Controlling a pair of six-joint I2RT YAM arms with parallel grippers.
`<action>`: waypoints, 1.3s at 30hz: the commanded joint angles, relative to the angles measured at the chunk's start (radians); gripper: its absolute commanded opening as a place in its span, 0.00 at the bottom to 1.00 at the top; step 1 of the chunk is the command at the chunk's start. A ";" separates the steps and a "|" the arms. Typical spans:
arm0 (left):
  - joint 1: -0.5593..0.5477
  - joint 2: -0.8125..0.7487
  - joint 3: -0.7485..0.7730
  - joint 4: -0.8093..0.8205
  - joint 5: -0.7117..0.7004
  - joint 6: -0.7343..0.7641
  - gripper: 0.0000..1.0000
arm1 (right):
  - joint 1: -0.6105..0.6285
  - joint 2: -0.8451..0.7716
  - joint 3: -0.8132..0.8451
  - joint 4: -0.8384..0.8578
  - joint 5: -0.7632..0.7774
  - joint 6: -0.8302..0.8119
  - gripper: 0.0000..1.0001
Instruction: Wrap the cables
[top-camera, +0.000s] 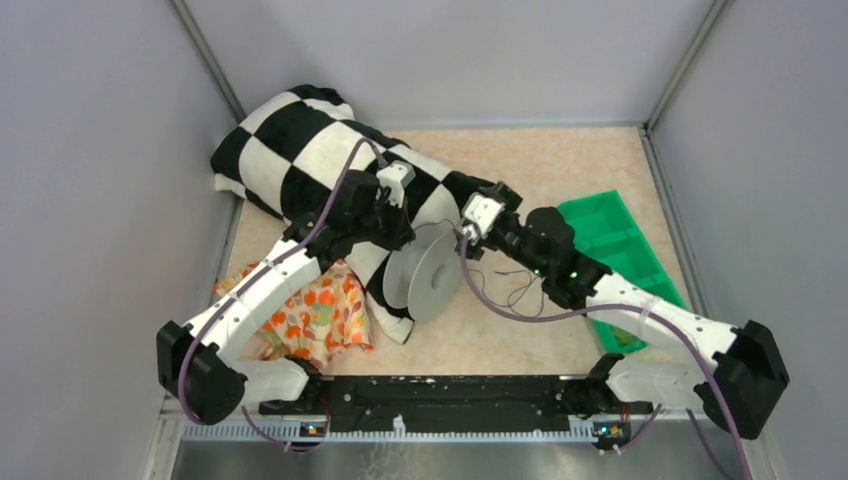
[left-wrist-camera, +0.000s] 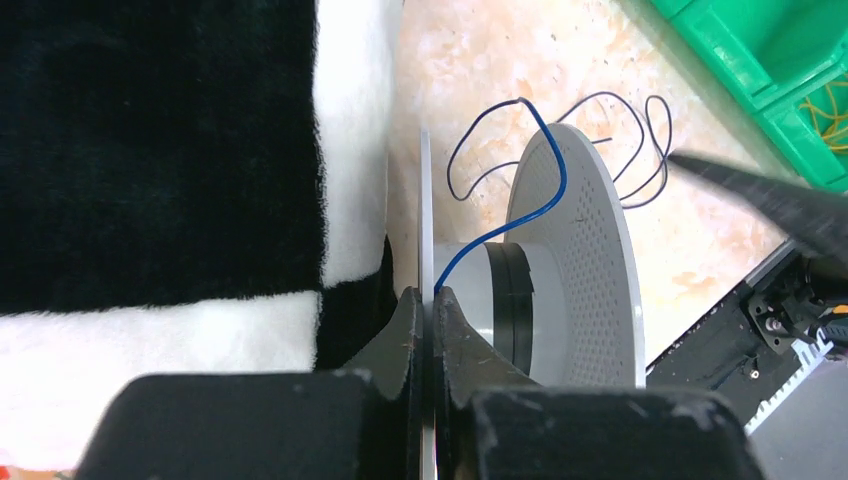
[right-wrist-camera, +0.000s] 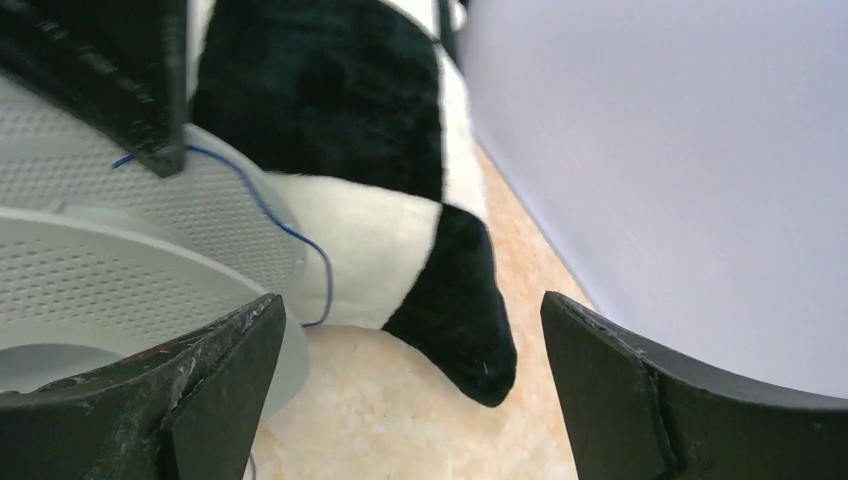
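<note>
A grey spool (top-camera: 428, 272) stands on edge beside the black-and-white checkered cloth (top-camera: 300, 150). My left gripper (left-wrist-camera: 428, 300) is shut on the spool's thin near flange (left-wrist-camera: 425, 200); in the top view it (top-camera: 405, 237) sits at the spool's upper left. The thin dark blue cable (left-wrist-camera: 530, 170) runs from my left gripper's fingertips, passes behind the far flange (left-wrist-camera: 590, 270) and loops onto the table (top-camera: 520, 293). My right gripper (right-wrist-camera: 412, 350) is open and empty beside the spool (right-wrist-camera: 100, 250), with the cable (right-wrist-camera: 290, 230) to its left; in the top view it (top-camera: 467, 240) is at the spool's upper right.
A green bin (top-camera: 615, 250) lies at the right under my right arm, with yellow rubber bands (left-wrist-camera: 830, 110) in it. An orange floral cloth (top-camera: 320, 315) lies at the left. Grey walls enclose the table (top-camera: 560, 170).
</note>
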 joint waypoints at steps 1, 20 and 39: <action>0.008 -0.060 0.088 0.071 -0.008 0.015 0.00 | -0.081 -0.116 0.018 0.004 0.135 0.368 0.99; 0.010 -0.166 0.324 0.059 -0.190 -0.037 0.00 | -0.292 -0.232 -0.265 -0.012 -0.209 0.853 0.95; 0.011 -0.172 0.417 0.046 -0.345 -0.026 0.00 | -0.069 0.010 -0.264 0.203 -0.232 1.028 0.92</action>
